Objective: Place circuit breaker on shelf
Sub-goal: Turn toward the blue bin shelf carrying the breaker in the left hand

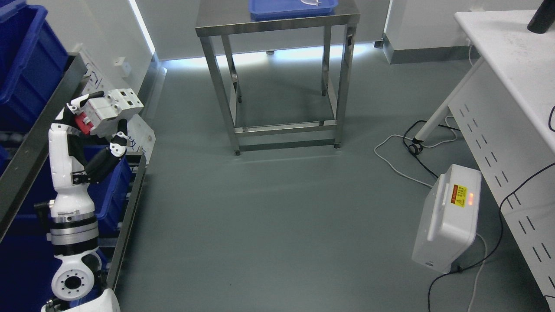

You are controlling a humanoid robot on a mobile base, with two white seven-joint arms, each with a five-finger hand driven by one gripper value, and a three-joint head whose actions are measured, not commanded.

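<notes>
The left robot hand (93,123) is clamped on the breaker (112,112), fingers over its top and thumb under it, holding it raised just beside the shelf (32,143) and its blue bins (26,65). The step in hand looks like the carry into the rack. To do it well, keep the grip firm, level the tilted breaker, and clear the shelf's metal rail before lowering. Release only once it rests flat. The right arm is out of view.

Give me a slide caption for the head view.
Left robot hand holds circuit breaker beside the shelf of blue bins.
</notes>
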